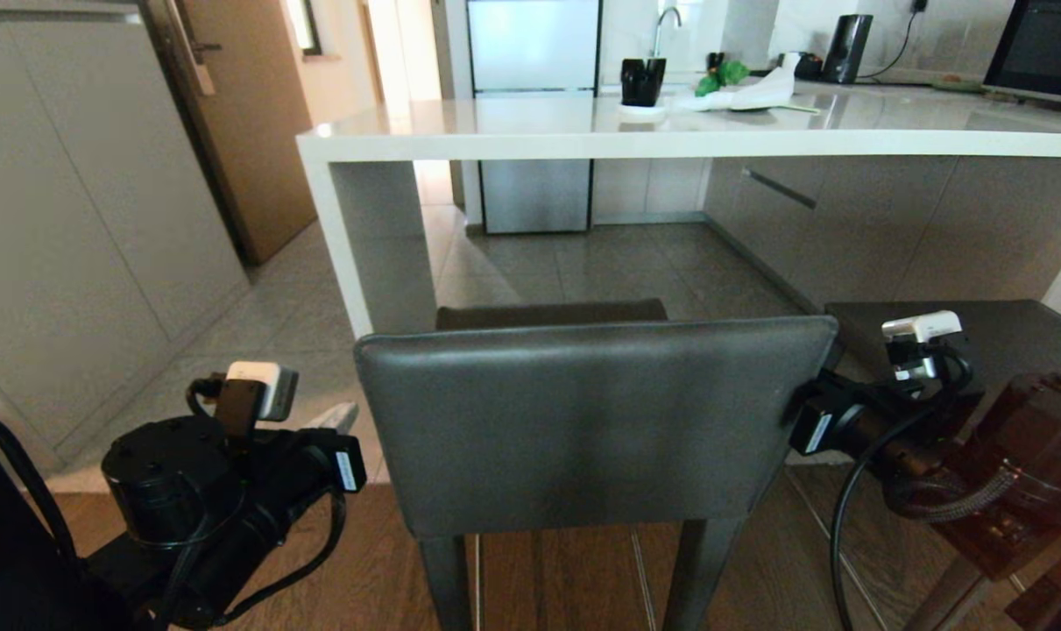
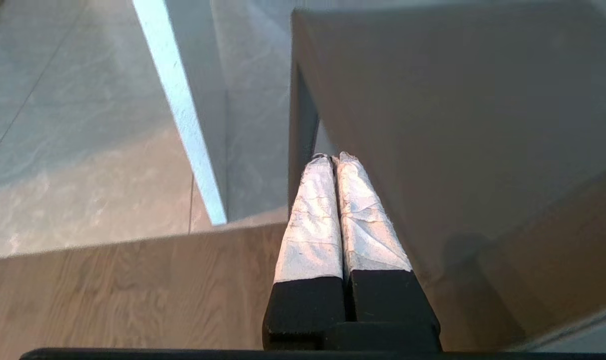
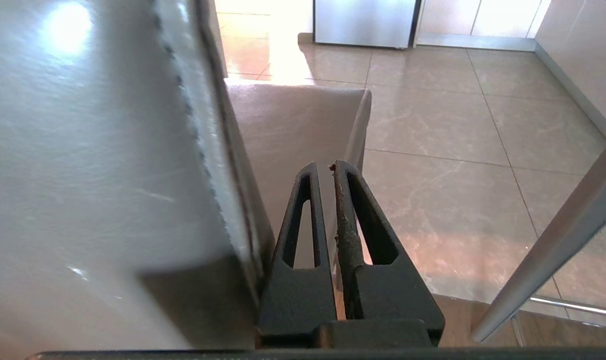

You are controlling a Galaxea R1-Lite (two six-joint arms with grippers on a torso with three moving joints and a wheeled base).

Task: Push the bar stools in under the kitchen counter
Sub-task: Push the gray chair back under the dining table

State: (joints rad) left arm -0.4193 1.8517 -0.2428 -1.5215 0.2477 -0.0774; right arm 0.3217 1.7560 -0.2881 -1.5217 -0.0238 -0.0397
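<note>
One bar stool (image 1: 596,421) stands right in front of me, its dark grey backrest facing me and its seat (image 1: 552,313) just short of the kitchen counter (image 1: 670,138). A second bar stool (image 1: 1003,337) shows its seat at the right. My left gripper (image 2: 333,157), with white-wrapped fingers, is shut and empty at the left edge of the backrest (image 2: 458,125). My right gripper (image 3: 323,167), with black fingers, is shut and empty against the right edge of the backrest (image 3: 107,175), above the seat (image 3: 292,120). In the head view the backrest hides the right fingers.
The counter's white side panel (image 1: 342,245) drops to the floor left of the stool. Grey wall cabinets (image 1: 74,219) and a brown door (image 1: 241,123) are at the left. A steel fridge (image 1: 534,114) stands behind. A black cup (image 1: 642,81) and a kettle (image 1: 845,48) stand at the back.
</note>
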